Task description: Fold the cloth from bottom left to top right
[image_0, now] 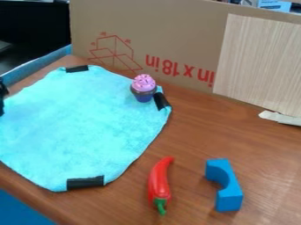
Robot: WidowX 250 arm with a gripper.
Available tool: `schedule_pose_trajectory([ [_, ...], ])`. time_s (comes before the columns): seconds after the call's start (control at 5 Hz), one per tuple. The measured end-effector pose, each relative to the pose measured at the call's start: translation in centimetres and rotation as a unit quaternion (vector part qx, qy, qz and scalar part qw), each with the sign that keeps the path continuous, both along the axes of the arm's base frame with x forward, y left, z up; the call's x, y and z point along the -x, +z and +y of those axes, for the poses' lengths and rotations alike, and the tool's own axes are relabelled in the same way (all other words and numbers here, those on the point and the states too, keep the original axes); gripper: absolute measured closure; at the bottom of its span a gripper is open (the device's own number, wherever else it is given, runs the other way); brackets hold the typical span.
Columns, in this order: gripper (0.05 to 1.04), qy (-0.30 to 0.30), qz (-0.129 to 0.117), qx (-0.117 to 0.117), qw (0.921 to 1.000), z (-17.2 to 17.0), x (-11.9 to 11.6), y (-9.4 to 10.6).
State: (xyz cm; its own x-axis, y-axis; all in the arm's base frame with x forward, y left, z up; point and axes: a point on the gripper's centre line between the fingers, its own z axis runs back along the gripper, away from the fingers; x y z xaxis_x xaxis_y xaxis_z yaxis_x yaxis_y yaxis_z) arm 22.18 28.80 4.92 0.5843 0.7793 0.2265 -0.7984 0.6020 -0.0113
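Fingers (2,97): at the view's edge, approx. 9 o'clock; can't tell if apart or closed, or if they've hold of anything. Across the counter (197,132), our cloth (82,125) lies spread flat, unfolded, its middle approx. 4 o'clock from the fingers. Long axis: can't call it, L side's cut off. One arm only, so nearer-arm Q doesn't arise; cloth's 9 o'clock side is the near one. Cupcake (143,88) sits at the 1–2 o'clock edge, w/ a black strip (161,100) just beside it. Lower black strip (85,182) is approx. 5 o'clock from the fingers. We'd judge the grip goes at the 7–8 o'clock edge, then the fold toward 1–2; poss. snag: cloth knocking the cupcake.
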Motion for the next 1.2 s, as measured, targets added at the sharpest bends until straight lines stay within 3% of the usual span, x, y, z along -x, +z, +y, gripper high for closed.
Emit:
schedule_pose_trajectory([
  [0.4, 0.816, 0.016, -0.008, 0.010, 0.9998, 0.4, -0.8, -0.4],
  [0.6, 0.983, 0.008, -0.004, 0.024, 0.9997, 0.3, -0.9, 0.3],
  [1.0, 1.033, 0.033, 0.000, 0.126, 0.9915, -0.3, -2.9, 6.0],
  [1.2, 1.033, 0.034, 0.003, 0.157, 0.9871, -3.0, -5.5, 7.6],
])
